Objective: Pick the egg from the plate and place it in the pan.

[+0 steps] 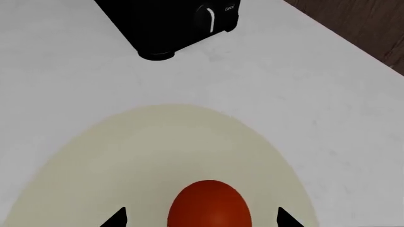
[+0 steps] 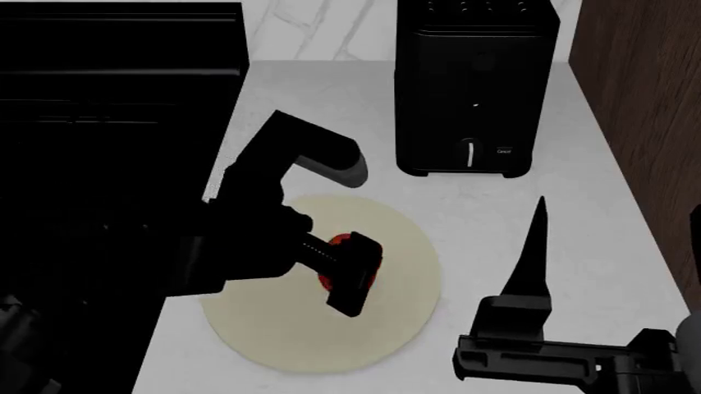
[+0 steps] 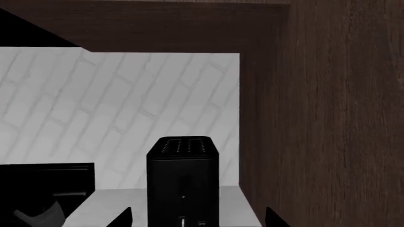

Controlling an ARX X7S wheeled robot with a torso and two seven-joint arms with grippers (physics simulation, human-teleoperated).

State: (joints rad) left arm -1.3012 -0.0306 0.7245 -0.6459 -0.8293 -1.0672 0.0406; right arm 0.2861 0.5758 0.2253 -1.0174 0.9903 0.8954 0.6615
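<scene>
- Head view first: my left gripper point(image 2: 348, 279) is down over the plate point(image 2: 405, 271), right on top of the egg point(image 2: 341, 240), which peeks out red behind the gripper body.
- Left wrist view now: the egg point(image 1: 210, 204) sits on the cream plate point(image 1: 126, 156), between my two dark fingertips point(image 1: 117, 218); the tips stand apart with plate showing on either side of the egg, so the jaws are spread and nothing is gripped.
- Plate lies flat on the white counter point(image 2: 504, 222), just in front of the black toaster point(image 2: 474, 86).
- Toaster's corner and its lever show in the left wrist view too point(image 1: 170, 23), beyond the plate's far edge.
- My right gripper point(image 2: 515, 328) hangs over the counter to the plate's right, one long finger pointing toward the toaster; whether it is open I cannot tell.
- Right wrist view looks at the toaster point(image 3: 183, 184), the tiled wall point(image 3: 94, 104) and a wood cabinet side point(image 3: 328, 118).
- Black stove point(image 2: 110, 123) fills the left; I can't make out the pan in that darkness.
</scene>
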